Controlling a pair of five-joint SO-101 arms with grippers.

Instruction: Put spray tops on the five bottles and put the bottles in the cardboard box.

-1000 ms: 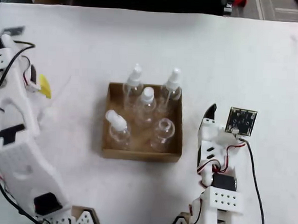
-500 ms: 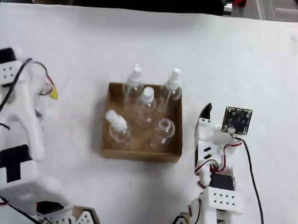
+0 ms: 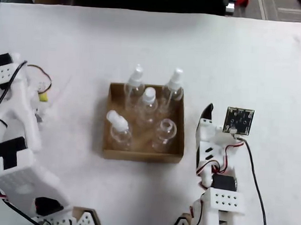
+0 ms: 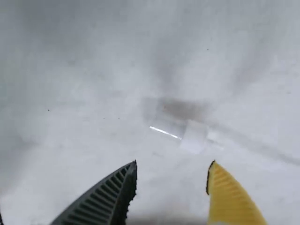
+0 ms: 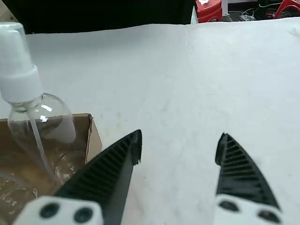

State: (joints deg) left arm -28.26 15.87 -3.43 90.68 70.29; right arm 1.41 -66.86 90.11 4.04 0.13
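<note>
To cap the one bare bottle [image 3: 164, 129] in the cardboard box [image 3: 138, 153] beside four capped bottles [image 3: 135, 86], probably need to lower the wide-open left gripper [image 4: 173, 163] onto the last spray top [image 4: 190, 135] lying on the bench [image 3: 244, 57] right by it and pinch, leaving the right gripper [image 5: 180, 134], also wide, beside the box.

Overhead and right wrist sharing cardboard box [image 3: 143, 154]; left perhaps nearest table [image 3: 244, 57].

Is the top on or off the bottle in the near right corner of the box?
Off. That bottle shows a bare neck, no white cap. A loose spray top lies on the table.
</note>
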